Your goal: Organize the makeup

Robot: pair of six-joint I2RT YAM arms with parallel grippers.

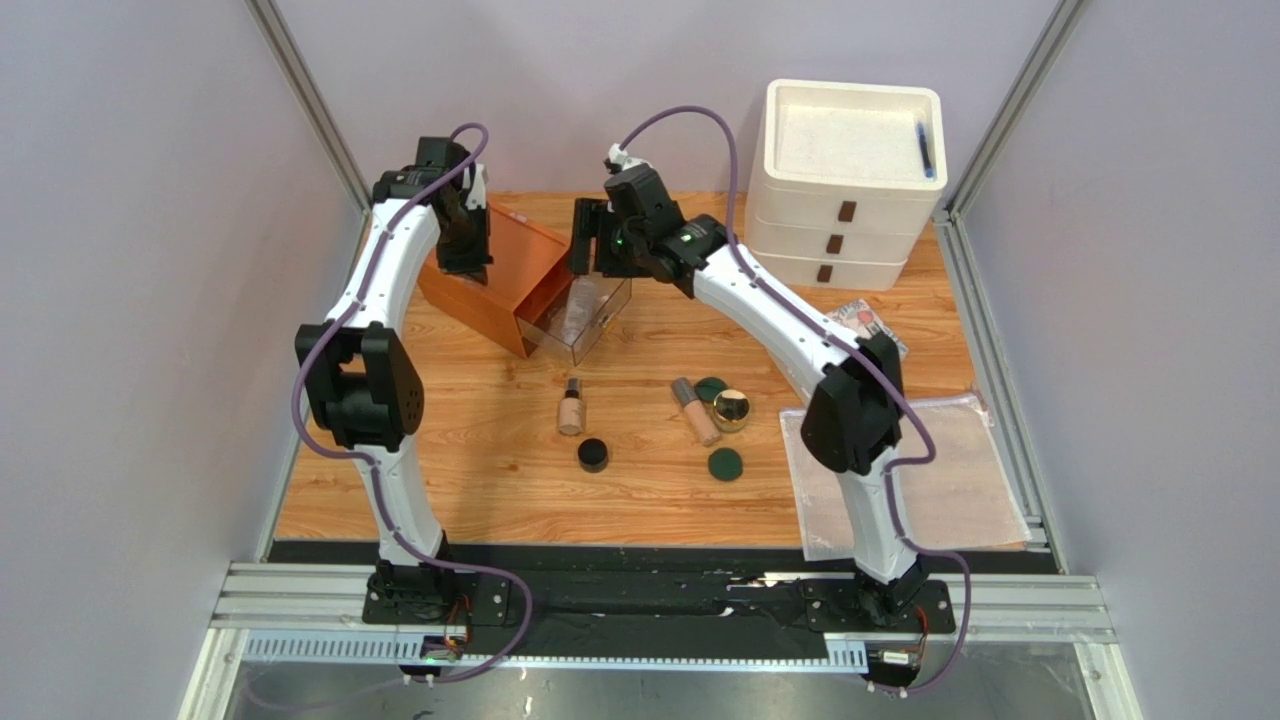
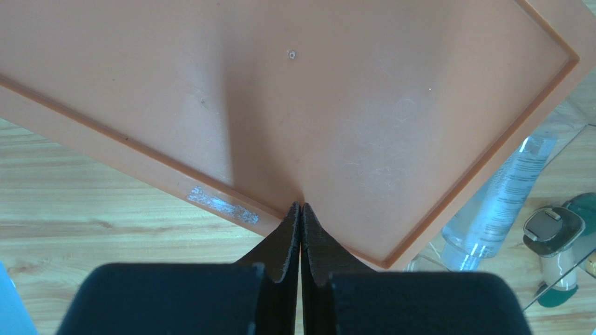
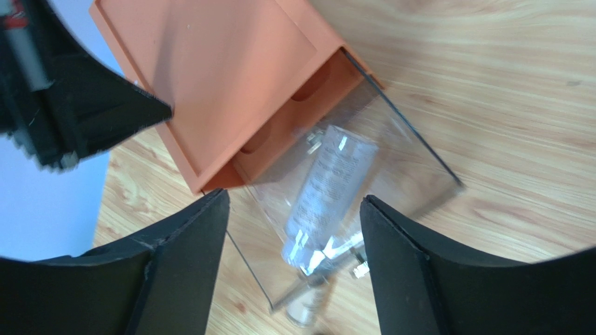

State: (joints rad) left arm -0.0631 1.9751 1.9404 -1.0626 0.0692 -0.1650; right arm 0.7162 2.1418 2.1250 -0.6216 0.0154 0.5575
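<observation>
Left pincer (image 2: 301,209): fingers pressed together with nothing between them. The tips appear to rest on the flat top of the orange box (image 2: 294,91), close to its near edge.

Right pincer (image 3: 294,202): fingers spread wide, holding nothing. It hangs over the clear drawer (image 3: 413,146), which is pulled out of the orange box.

Clear tube (image 3: 325,188): lies on its side inside the clear drawer, directly under the gap between the right pincer's fingers. It touches neither finger. In the left wrist view it lies to the right of the left pincer, past the box edge.

Remaining makeup, on the wooden table (image 1: 451,450), on the arm-base side of the right pincer and well apart from it:
- Foundation bottle (image 1: 571,408), standing upright, nearest the drawer's open end.
- Black round pot (image 1: 594,453), just beyond the bottle toward the bases.
- Beige tube (image 1: 694,413), gold-rimmed jar (image 1: 732,407) and dark green discs (image 1: 726,464), clustered further to the pincer's right.

The left pincer is well apart from all of these loose items.
</observation>
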